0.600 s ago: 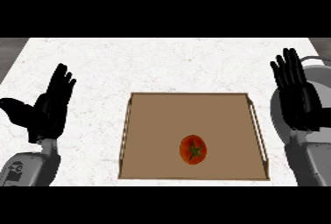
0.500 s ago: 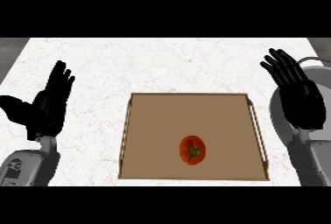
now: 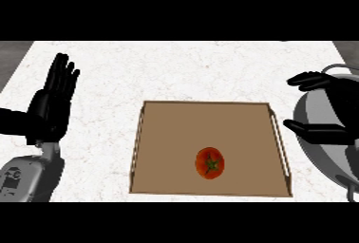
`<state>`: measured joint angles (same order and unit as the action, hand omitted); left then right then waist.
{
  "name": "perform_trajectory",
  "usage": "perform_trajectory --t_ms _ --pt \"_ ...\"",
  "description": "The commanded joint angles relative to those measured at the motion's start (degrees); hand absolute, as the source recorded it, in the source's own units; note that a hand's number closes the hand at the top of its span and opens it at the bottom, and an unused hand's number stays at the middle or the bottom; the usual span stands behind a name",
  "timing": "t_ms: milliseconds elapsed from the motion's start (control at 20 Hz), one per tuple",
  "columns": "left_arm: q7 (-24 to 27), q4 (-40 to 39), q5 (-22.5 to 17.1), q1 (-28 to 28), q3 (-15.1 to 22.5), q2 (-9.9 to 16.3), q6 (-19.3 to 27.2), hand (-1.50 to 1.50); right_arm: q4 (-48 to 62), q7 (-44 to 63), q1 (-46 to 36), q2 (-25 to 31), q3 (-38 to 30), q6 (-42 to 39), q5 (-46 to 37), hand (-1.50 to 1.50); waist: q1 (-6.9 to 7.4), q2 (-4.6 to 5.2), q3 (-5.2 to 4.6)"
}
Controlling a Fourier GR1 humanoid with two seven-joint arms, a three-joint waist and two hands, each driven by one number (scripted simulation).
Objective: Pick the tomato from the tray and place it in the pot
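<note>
A red tomato (image 3: pixel 210 163) with a green stem lies in the near half of the brown tray (image 3: pixel 207 103), midway between its left and right sides. At the view's right edge stands a grey pot (image 3: pixel 313 110), partly hidden by my right hand (image 3: pixel 345 111). That hand is over the pot, open, with its fingers and thumb pointing left toward the tray's right rim, well apart from the tomato. My left hand (image 3: pixel 49 110) rests open at the left, fingers up, clear of the tray.
The white marbled counter (image 3: pixel 189 66) stretches behind and to the left of the tray. A thin handle (image 3: pixel 343 67) of the pot shows at the upper right. My left forearm (image 3: pixel 28 178) comes in at the lower left.
My right hand has turned from upright, fingers up, to lying sideways with its fingers pointing left, uncovering the grey pot behind it. The left hand has shifted a little; the tray and tomato have stayed put.
</note>
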<state>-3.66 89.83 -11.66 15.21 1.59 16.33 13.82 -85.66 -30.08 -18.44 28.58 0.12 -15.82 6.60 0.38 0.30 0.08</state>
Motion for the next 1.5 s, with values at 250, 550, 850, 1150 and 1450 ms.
perform_trajectory --t_ms 250,550,850,1150,1450 --pt "0.3 2.76 -0.73 -2.71 -0.79 0.18 -1.62 0.0 1.96 -29.6 8.14 9.18 -0.55 -2.68 -13.65 -1.5 -0.23 -0.42 -0.04" --pt "2.26 -4.26 -0.63 2.03 -2.8 -0.12 -2.63 0.0 -8.46 -16.89 10.39 8.95 7.72 4.45 -27.07 -1.5 -1.18 -0.38 -0.15" --pt "3.09 -3.36 -0.13 -0.01 -2.34 -1.16 -3.59 0.0 -20.93 -4.64 15.24 7.82 13.09 4.09 -36.01 -1.5 -1.04 -0.41 -0.14" --pt "3.37 -5.46 -0.69 2.52 -5.22 0.19 -5.82 0.0 -24.47 8.11 11.39 4.12 16.44 -2.34 -41.35 -1.5 -0.56 -0.31 -0.12" --pt "1.8 -5.6 0.24 3.5 -5.26 -1.26 -5.72 0.0 -16.82 9.37 10.11 -2.84 21.03 -2.01 -48.51 -1.5 -0.35 -0.26 -0.09"
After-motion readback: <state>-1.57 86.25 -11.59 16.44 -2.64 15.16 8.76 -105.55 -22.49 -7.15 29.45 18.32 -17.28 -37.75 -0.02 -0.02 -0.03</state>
